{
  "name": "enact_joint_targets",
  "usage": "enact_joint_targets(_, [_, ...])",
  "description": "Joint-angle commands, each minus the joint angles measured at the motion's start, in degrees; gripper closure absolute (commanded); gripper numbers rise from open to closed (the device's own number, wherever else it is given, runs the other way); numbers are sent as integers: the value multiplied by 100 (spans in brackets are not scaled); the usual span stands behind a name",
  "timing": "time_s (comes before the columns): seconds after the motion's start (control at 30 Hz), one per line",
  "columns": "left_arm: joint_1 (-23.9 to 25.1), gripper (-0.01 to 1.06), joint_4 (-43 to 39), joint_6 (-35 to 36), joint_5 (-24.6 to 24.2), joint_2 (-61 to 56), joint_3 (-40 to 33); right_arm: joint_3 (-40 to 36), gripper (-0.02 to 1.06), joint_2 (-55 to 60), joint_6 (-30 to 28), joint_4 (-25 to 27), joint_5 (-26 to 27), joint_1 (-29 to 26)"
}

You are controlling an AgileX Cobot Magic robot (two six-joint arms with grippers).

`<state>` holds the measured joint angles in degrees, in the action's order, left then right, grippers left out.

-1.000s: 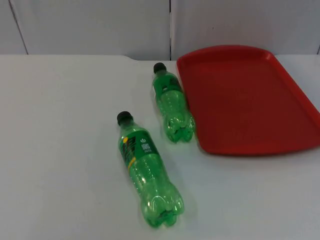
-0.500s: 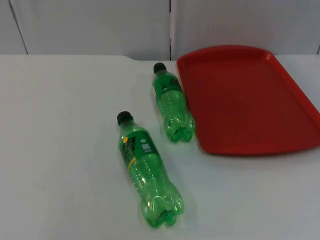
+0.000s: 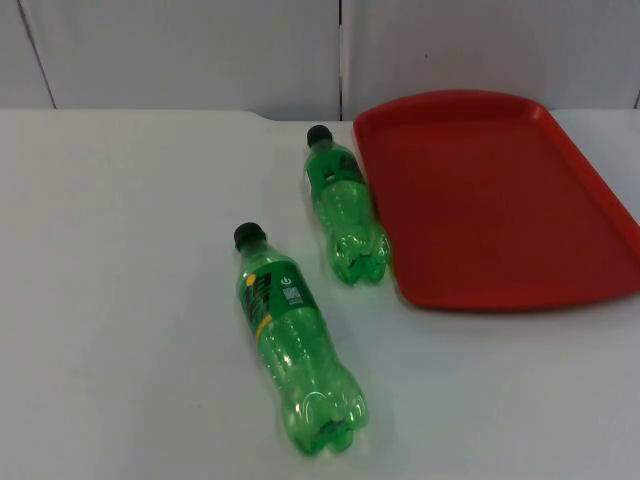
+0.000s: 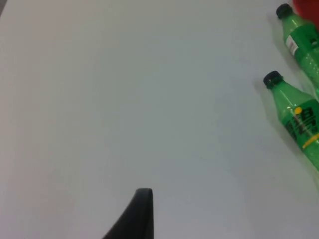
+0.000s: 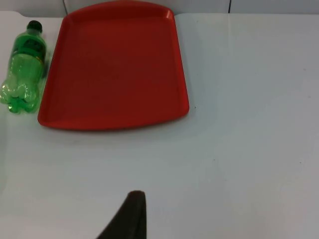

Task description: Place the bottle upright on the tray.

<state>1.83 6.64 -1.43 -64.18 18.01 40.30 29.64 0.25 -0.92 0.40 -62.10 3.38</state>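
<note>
On the white table (image 3: 130,300) lie two green bottles with black caps, both on their sides. One green bottle (image 3: 345,207) lies just beside the left edge of the red tray (image 3: 500,200). Its cap points toward the grey wall (image 3: 180,50) and its bumpy bottom points toward the front of the table. The other green bottle (image 3: 290,340) lies closer to the front, apart from the tray, and it has a label with yellow on it. Its cap points to the back too, tipped a bit to the left.

Neither bottle is on the tray, and neither one stands up.

Each arm waits back over the table. One black fingertip (image 4: 139,214) of the left gripper hangs above bare table, well apart from the two bottles. One black fingertip (image 5: 130,214) of the right gripper hangs above the table in front of the tray. I cannot tell if the jaws of either gripper are apart or together.
</note>
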Motion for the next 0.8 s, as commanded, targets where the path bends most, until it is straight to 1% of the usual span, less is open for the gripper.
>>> enact_joint_targets(0.0, [-36,0,162,16,0,189,107,-9,0,-25,-2,20,26,-37])
enact_joint_targets(0.37, [-36,0,395,-21,103,1039,444,-9,0,-25,-2,20,26,-37])
enact_joint_targets(0.57, [-36,0,724,-159,114,1524,725,-9,0,-25,-2,20,26,-37])
enact_joint_targets(0.77, [-36,0,1054,-337,162,2280,966,-9,0,-25,-2,20,26,-37])
